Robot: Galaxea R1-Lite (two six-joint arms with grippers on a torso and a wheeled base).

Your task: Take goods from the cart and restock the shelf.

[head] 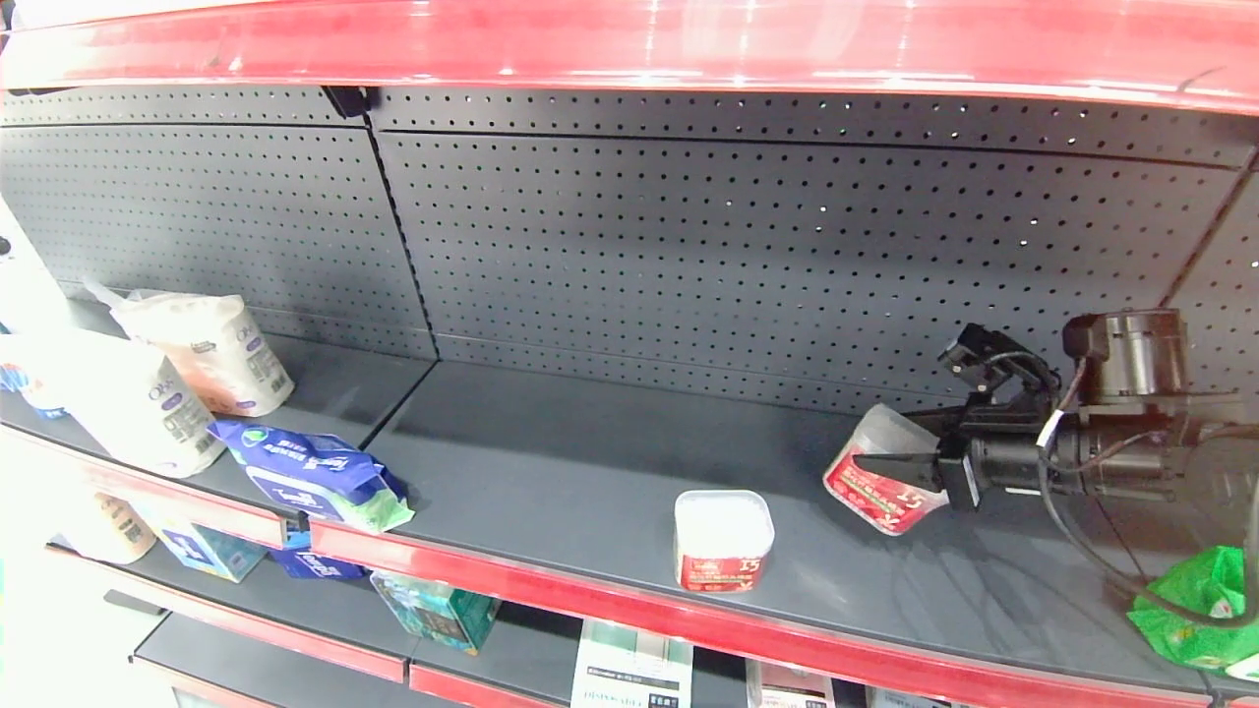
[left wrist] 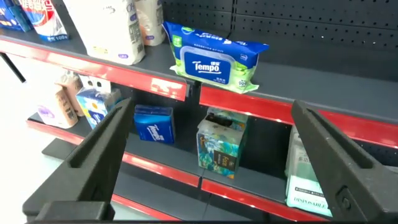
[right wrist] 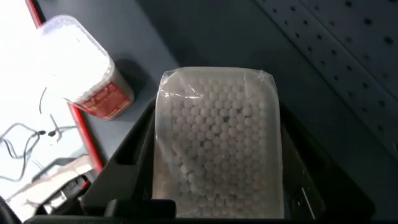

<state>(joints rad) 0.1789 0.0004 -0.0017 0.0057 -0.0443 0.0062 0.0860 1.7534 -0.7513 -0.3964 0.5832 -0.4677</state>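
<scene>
A clear tub of cotton swabs with a red label is tilted just above the grey shelf board, and my right gripper is shut on it. In the right wrist view the same tub sits between the black fingers, white swab tips showing through its base. A second, matching tub stands upright near the shelf's red front edge, to the left of the held one. My left gripper hangs open in front of the lower shelves with nothing between its fingers.
On the shelf's left end lie a blue wipes pack and white cotton-pad bags. A green bag sits at the far right. A perforated back panel stands behind. A few boxed tissues stand on the lower shelves.
</scene>
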